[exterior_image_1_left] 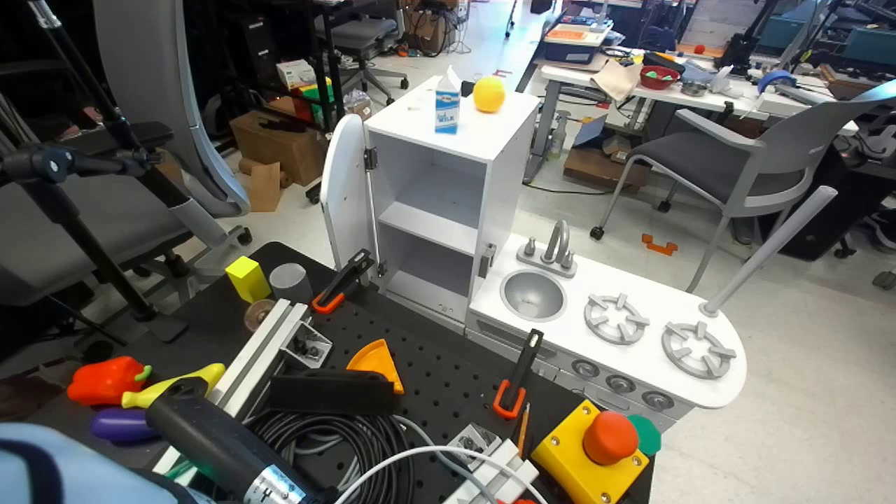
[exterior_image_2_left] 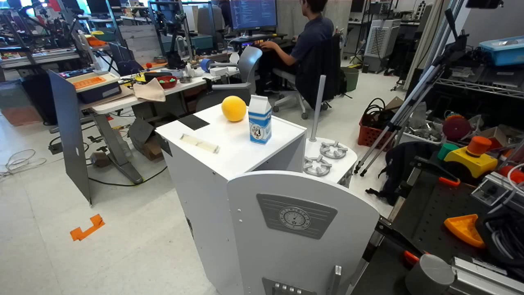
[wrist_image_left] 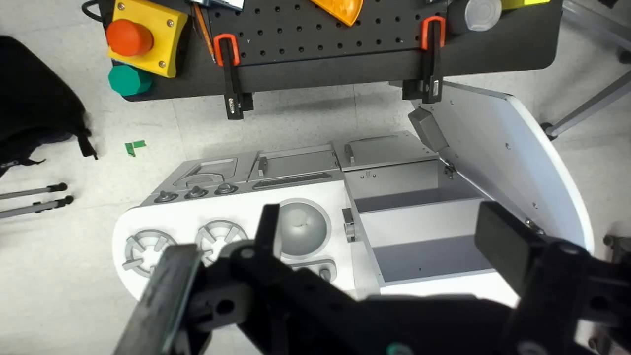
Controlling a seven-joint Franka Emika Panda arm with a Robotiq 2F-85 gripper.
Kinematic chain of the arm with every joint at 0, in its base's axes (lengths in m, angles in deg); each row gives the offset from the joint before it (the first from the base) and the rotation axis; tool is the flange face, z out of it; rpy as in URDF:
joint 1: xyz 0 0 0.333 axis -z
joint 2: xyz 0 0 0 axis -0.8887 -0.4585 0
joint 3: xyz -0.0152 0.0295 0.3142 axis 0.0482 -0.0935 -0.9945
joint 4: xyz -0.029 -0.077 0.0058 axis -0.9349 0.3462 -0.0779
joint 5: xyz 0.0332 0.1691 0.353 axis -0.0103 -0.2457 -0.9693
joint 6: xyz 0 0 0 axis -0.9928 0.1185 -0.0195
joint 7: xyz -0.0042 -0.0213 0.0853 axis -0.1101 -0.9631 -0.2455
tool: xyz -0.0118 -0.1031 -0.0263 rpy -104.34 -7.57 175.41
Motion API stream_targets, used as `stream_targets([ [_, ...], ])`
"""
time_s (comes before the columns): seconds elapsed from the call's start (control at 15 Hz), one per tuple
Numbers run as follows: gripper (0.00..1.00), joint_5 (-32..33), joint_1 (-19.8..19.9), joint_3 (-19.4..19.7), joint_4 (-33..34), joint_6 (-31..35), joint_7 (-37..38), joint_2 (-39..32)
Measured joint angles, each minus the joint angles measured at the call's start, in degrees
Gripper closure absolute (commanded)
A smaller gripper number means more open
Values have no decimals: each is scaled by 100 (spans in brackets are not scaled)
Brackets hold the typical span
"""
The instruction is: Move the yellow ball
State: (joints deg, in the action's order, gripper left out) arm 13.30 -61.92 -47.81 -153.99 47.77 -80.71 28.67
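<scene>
The end effector (wrist_image_left: 377,224) is spread wide, nothing between its jaws, and the wrist view looks down past it onto the white cabinet (exterior_image_1_left: 505,189). Neither exterior view shows it, so its height over the white cabinet is uncertain; descending too far could strike the top.

In front of the white cabinet, the black tabletop (exterior_image_1_left: 448,392) bears two clamps (wrist_image_left: 229,69) along its facing edge, which a low pass might snag. The swung-out door (wrist_image_left: 493,133) at the white cabinet's front could be bumped, jolting whatever stands above.

On the white cabinet, near its front edge, the milk carton (exterior_image_1_left: 447,108) stands upright; a front-on approach risks toppling it. The yellow ball (exterior_image_2_left: 233,108) rests on the white cabinet too, farther back and toward the toy stove (exterior_image_1_left: 656,297), just beside the carton yet apart from it. It cannot be seen in the wrist view, so an off-centre pinch could squirt the smooth ball loose. With no rim on the white cabinet's top, a nudge might roll it to the floor (exterior_image_2_left: 143,246).
</scene>
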Motion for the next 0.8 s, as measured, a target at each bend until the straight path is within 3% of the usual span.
stream_targets([
  [0.8, 0, -192, 0, 2, 27, 87, 95, -98],
])
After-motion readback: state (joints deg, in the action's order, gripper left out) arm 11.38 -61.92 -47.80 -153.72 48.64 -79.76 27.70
